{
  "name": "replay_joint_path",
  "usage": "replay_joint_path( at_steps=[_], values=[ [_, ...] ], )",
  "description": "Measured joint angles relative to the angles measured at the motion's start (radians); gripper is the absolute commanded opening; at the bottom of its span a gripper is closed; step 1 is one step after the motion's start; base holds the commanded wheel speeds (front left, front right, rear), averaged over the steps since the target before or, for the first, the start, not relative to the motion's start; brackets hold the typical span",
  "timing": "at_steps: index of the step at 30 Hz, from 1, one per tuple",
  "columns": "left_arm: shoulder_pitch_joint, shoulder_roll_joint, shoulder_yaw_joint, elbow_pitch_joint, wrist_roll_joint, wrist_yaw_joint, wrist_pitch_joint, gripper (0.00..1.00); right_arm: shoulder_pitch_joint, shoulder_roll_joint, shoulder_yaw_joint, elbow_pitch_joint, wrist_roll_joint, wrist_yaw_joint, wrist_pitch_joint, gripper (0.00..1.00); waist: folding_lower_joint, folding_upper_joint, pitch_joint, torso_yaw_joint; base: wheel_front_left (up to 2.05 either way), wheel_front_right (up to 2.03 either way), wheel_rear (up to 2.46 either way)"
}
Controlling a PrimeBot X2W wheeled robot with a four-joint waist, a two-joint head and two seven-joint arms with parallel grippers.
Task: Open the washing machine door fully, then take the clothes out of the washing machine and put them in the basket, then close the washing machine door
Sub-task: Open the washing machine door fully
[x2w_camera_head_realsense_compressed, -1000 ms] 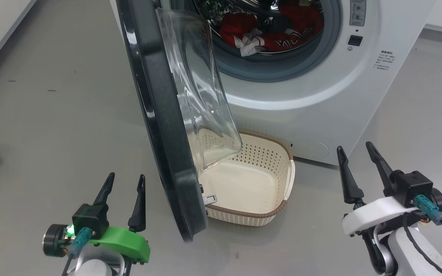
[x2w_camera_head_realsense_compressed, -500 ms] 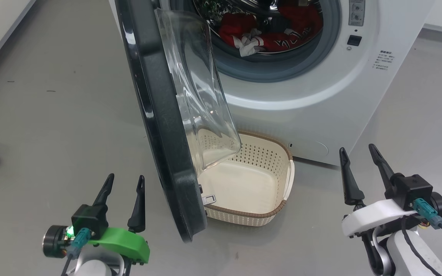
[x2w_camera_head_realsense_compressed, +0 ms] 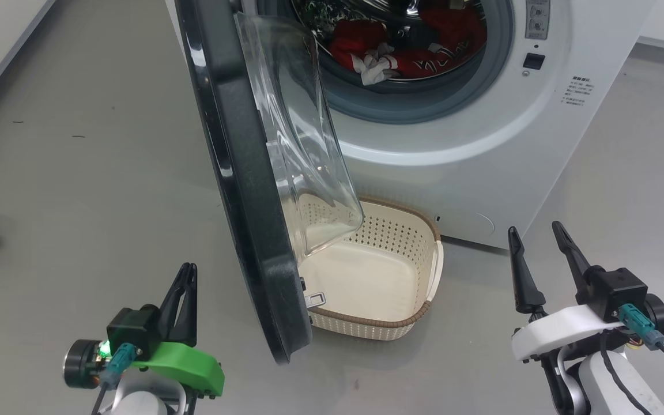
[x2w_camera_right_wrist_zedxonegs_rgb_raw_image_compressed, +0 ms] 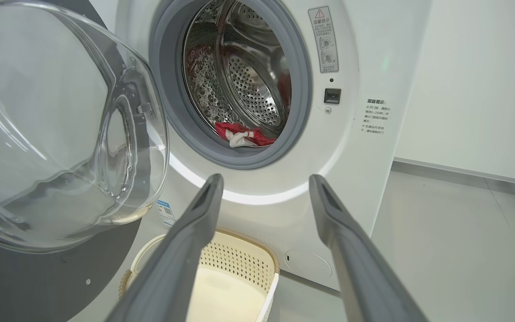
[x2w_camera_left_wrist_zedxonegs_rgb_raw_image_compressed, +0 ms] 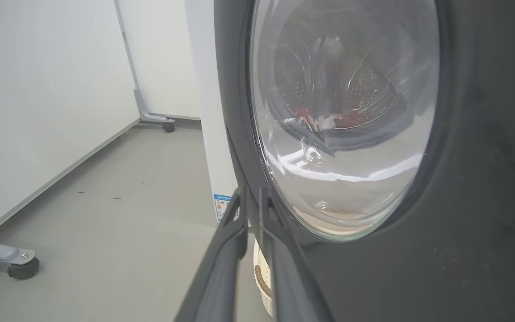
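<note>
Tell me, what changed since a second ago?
The left gripper snapped its fingers together, grabbing nothing, beside the washing machine door. The right gripper dipped slightly, still open. The door stays partly open, the clothes stay inside the washing machine, and the basket stays empty.

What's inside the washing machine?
Red clothes with white bits lie at the bottom of the shiny metal drum. Anything underneath them, or low down behind the grey rubber ring, is covered.
</note>
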Motion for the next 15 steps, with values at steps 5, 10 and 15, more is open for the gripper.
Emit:
replay_joint_path(
  at_steps=[5, 10, 15],
  values=[
    [0.000, 0.000, 0.015, -0.020, -0.002, 0.000, 0.000, 0.00, 0.003, 0.011, -0.013, 0.000, -0.018, 0.015, 0.000, 1.00, 0.0000, 0.0000, 0.001, 0.002, 0.00, 0.00, 0.00],
    [-0.001, 0.000, 0.029, -0.065, -0.002, 0.002, 0.000, 0.00, 0.014, 0.019, -0.026, 0.002, -0.027, 0.023, 0.000, 1.00, 0.0000, 0.0000, 0.001, 0.005, 0.00, 0.00, 0.00],
    [-0.008, 0.000, 0.052, -0.160, 0.005, 0.010, 0.000, 0.00, 0.018, 0.023, -0.039, 0.005, -0.036, 0.032, 0.000, 1.00, 0.0000, 0.0000, 0.001, 0.007, 0.00, 0.00, 0.00]
  ],
)
